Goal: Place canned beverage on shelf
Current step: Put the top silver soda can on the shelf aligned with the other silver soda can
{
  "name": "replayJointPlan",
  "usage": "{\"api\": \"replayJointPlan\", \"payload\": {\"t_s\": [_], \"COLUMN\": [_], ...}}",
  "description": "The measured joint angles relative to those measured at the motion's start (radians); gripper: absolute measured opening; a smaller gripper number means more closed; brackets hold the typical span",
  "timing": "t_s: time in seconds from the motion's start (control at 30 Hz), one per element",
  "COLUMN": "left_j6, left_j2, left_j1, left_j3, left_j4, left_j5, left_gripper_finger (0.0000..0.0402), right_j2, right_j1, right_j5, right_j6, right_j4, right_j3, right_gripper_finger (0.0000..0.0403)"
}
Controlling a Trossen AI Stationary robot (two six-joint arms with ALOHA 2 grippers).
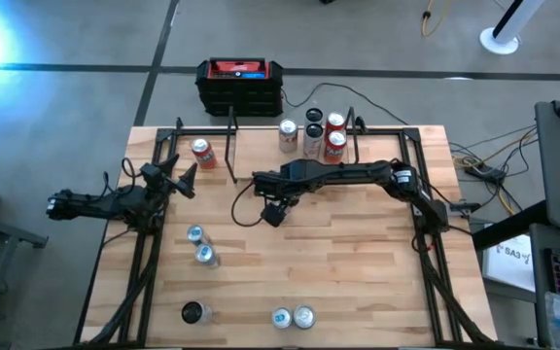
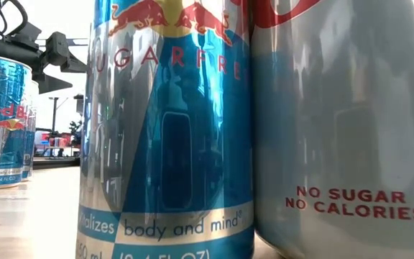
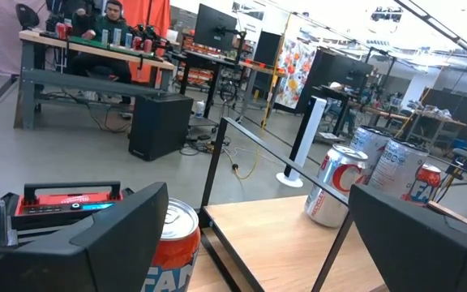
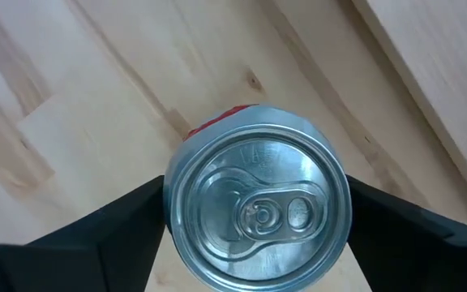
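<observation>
Silver fills the right wrist view: a can top (image 4: pixel 258 207) with a red sliver of its side, standing on pale wood straight below the right gripper (image 1: pixel 274 209). Whether the gripper clamps the can I cannot tell. The high view hides that can under the arm, out toward the table's middle, short of the shelf (image 1: pixel 259 148) at the far edge.

Five cans (image 1: pixel 312 139) crowd the shelf's right end. One red can (image 1: pixel 202 153) stands just beside its left post. The left gripper (image 1: pixel 185 176) waits near the left edge, spread wide and empty.

Toward the near edge stand two blue cans (image 1: pixel 200 245), a dark-topped can (image 1: pixel 194 313) and a near-edge pair (image 1: pixel 293 317). That pair blocks almost the whole low view. A black box (image 1: pixel 239 84) sits on the floor beyond the far edge.
</observation>
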Motion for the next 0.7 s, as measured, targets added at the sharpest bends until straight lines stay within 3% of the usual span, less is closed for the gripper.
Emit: {"api": "replayJointPlan", "payload": {"t_s": [0.2,0.3,0.47,0.7], "left_j6": [0.0,0.0,0.0,0.0], "left_j2": [0.0,0.0,0.0,0.0], "left_j1": [0.0,0.0,0.0,0.0], "left_j3": [0.0,0.0,0.0,0.0], "left_j4": [0.0,0.0,0.0,0.0], "left_j5": [0.0,0.0,0.0,0.0], "left_gripper_finger": [0.0368,0.0368,0.0368,0.0368], "right_j2": [0.0,0.0,0.001,0.001], "right_j1": [0.0,0.0,0.0,0.007], "right_j5": [0.0,0.0,0.003,0.055], "right_j6": [-0.15,-0.141,0.059,0.538], "right_j4": [0.016,0.016,0.014,0.003], "right_j3": [-0.002,-0.001,0.01,0.014], "right_gripper_finger": [0.0348,0.0349,0.035,0.035]}}
